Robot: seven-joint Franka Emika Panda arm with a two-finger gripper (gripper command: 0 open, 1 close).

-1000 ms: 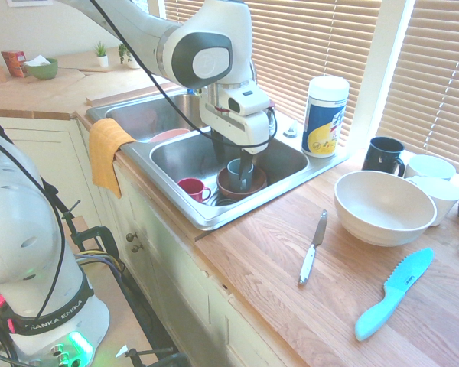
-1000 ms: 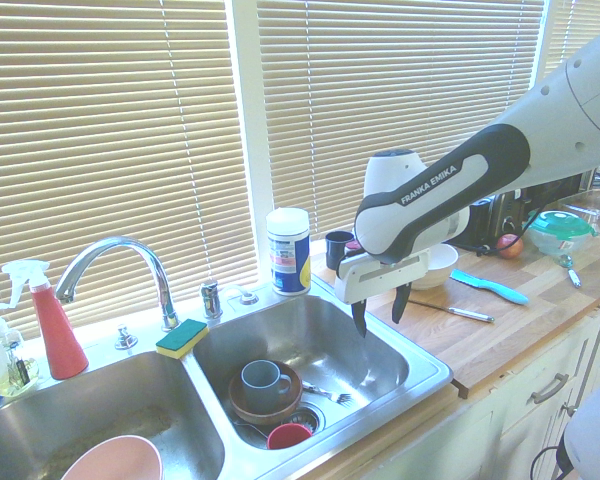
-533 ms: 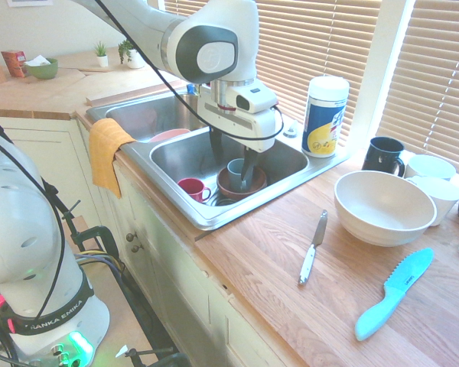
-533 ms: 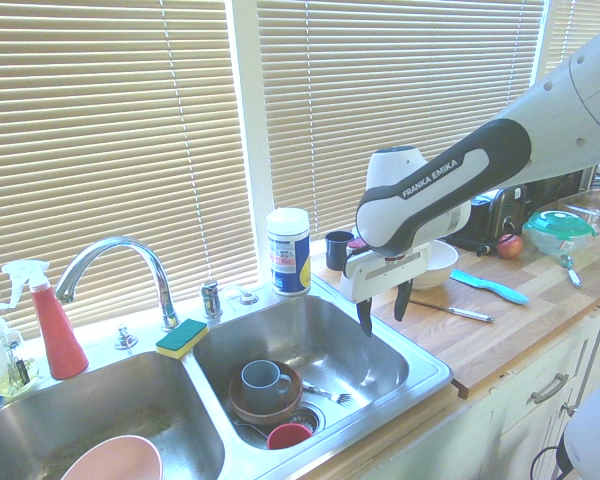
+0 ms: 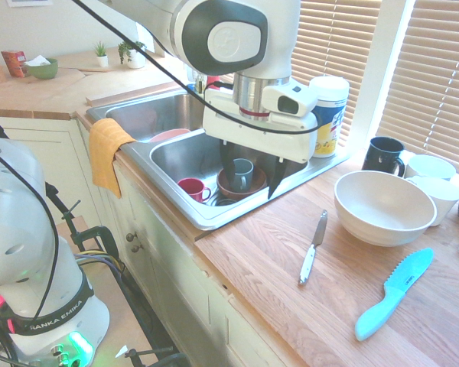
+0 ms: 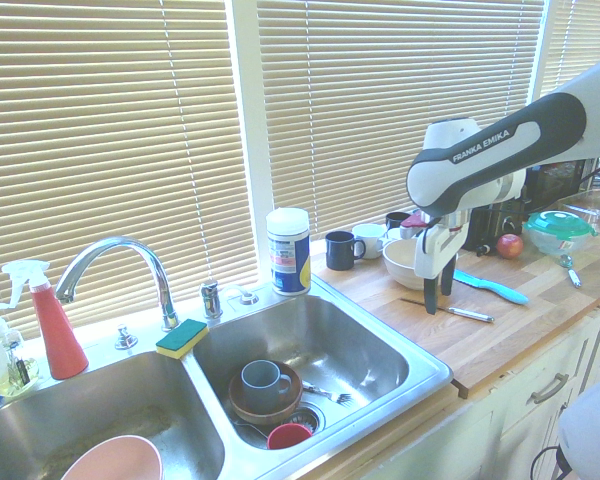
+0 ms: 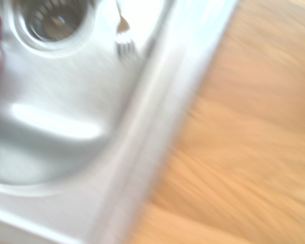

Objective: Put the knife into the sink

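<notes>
Gripper (image 5: 252, 170) pointing straight down over the sink (image 5: 206, 218) rim's edge, fingers spread wide and empty, knife (image 5: 313, 248) flat on the counter (image 5: 291, 306) beside the bowl (image 5: 383, 206)

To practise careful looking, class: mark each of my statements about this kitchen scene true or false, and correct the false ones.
1. The knife lies on the wooden counter. True.
2. The tool holds the knife. False: it is open and empty.
3. A red cup sits in the sink. True.
4. The blue knife is in the sink. False: it lies on the counter.
5. The white bowl is on the counter. True.
</notes>
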